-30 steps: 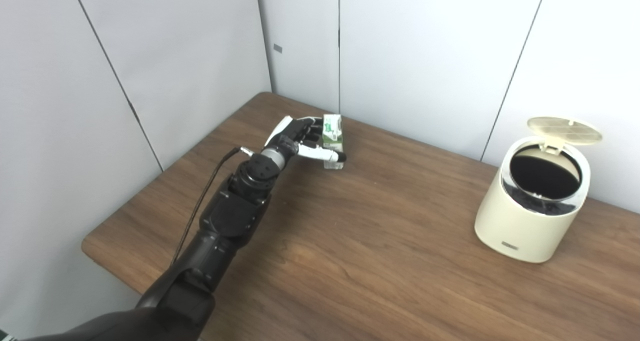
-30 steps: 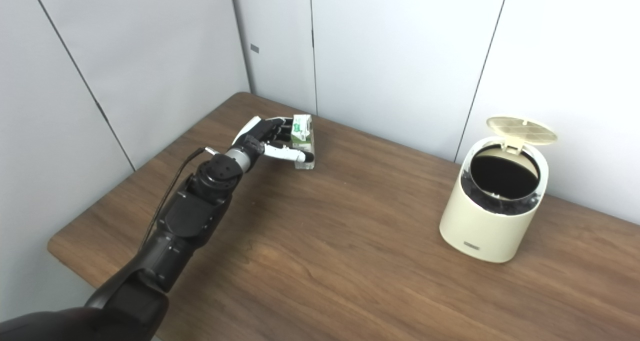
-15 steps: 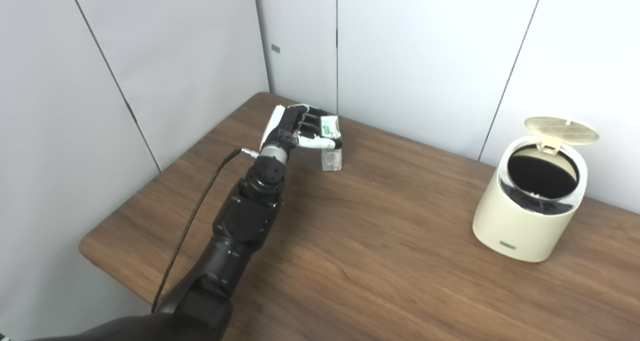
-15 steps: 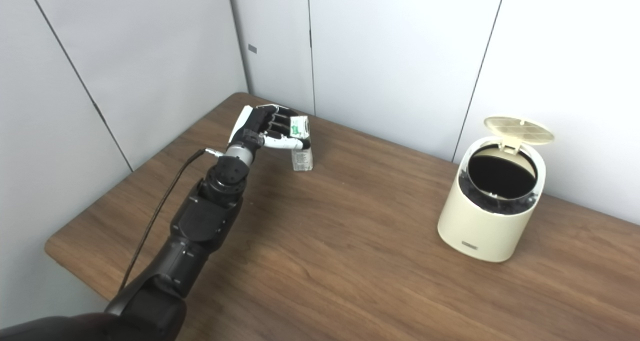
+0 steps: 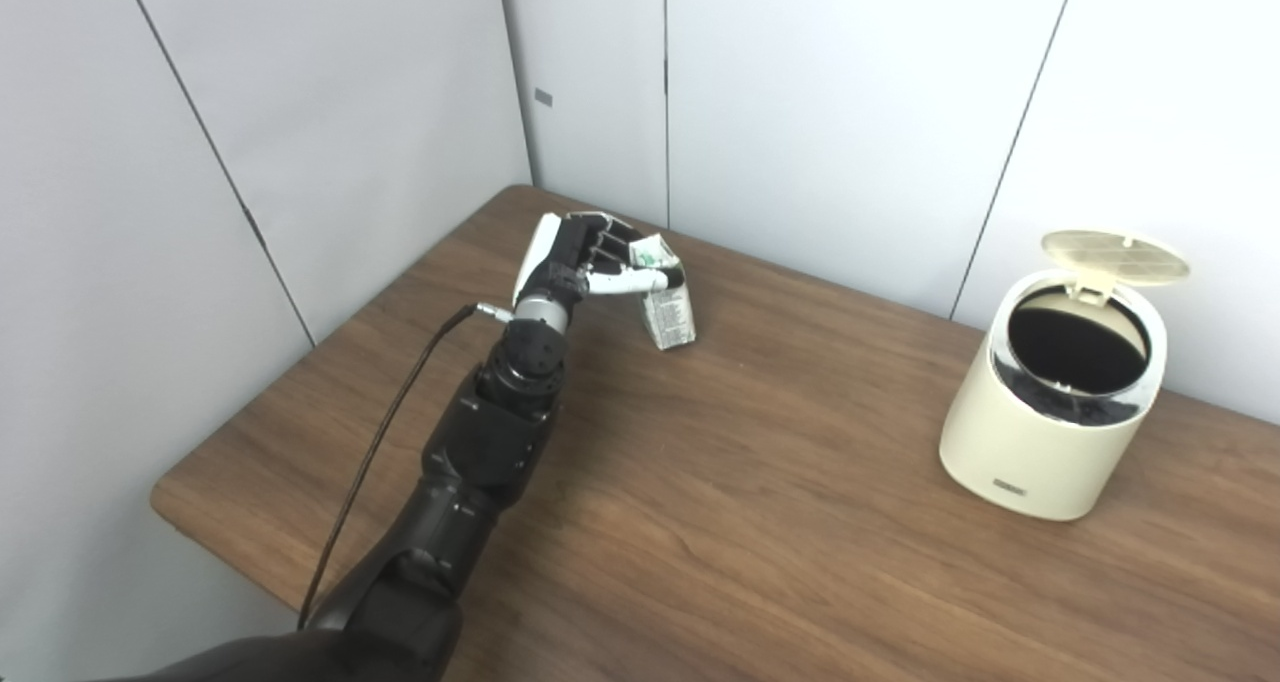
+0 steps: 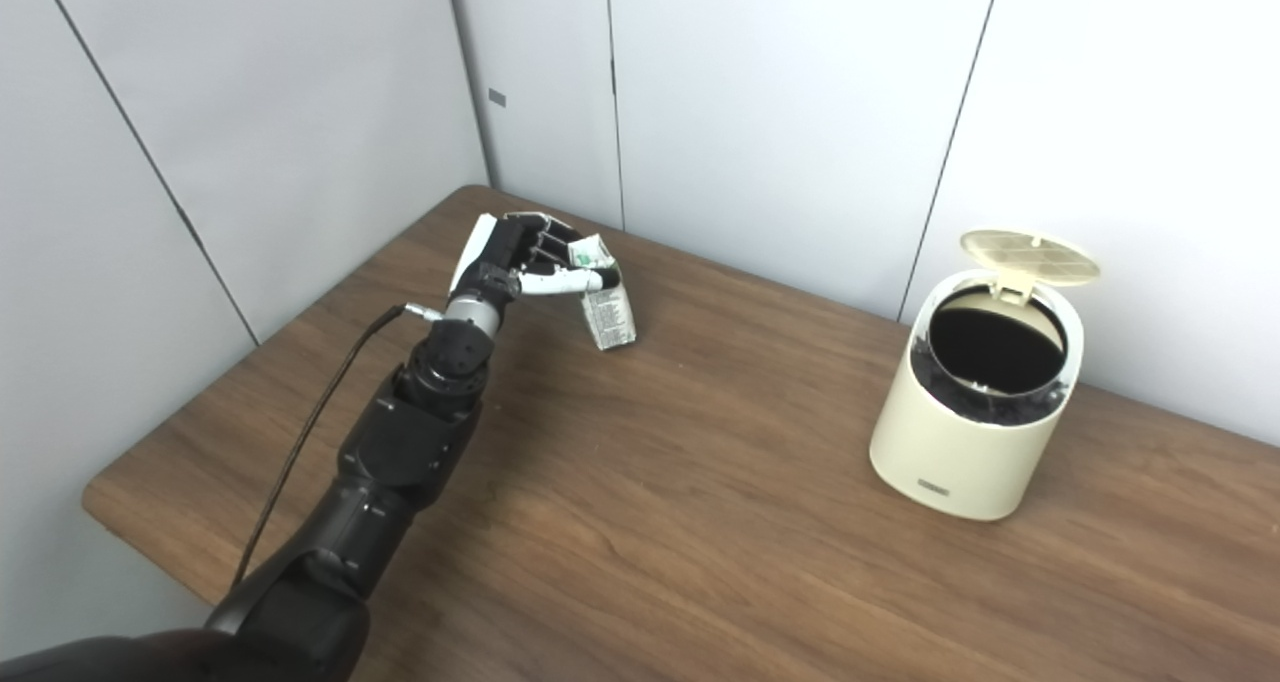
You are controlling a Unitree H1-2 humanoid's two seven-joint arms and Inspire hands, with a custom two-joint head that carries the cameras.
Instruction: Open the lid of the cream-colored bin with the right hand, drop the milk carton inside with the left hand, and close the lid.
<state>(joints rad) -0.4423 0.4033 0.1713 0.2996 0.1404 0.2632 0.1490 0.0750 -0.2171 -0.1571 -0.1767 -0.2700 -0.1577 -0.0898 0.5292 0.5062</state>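
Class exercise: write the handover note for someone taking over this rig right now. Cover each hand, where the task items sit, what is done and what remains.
Left hand: shut on the milk carton by its top; the carton is tilted at the table's far left, its bottom at or barely above the surface.
Right hand: out of view.
Cream-colored bin: at the right, lid standing open.
Done: lid opened, carton grasped.
Left: carry the carton over to the bin, drop it inside, close the lid.

This looks like a robot test room rather than a home. Plain white wall panels (image 5: 830, 112) with dark seams close in a corner just behind the hand (image 5: 580, 262). A bare wooden counter (image 5: 720, 502) fills the space below it.
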